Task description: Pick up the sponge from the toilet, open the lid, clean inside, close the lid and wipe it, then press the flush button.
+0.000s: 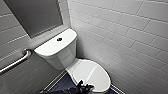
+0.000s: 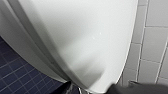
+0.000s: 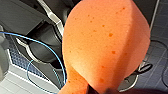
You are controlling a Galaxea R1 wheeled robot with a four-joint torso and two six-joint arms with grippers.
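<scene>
Head view: lid point(image 1: 91, 72) was seen shut on toilet point(image 1: 57, 53); left gripper point(image 1: 83, 87) was placed at its near rim, judged the nearer arm for lifting, grip state not discernible. Left wrist view: lid surface was seen close by. Right wrist view: sponge point(image 3: 105, 42) was clamped in right gripper point(image 3: 100, 90), off the toilet.

Grab bar point(image 1: 15, 62), perhaps mirror point(image 1: 35, 15)

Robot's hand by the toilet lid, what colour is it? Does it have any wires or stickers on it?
The left hand is black all over, with a jagged, spiky outline. The arm behind it is black too and looks chunky. I can't make out any wires or stickers on either of them.
</scene>
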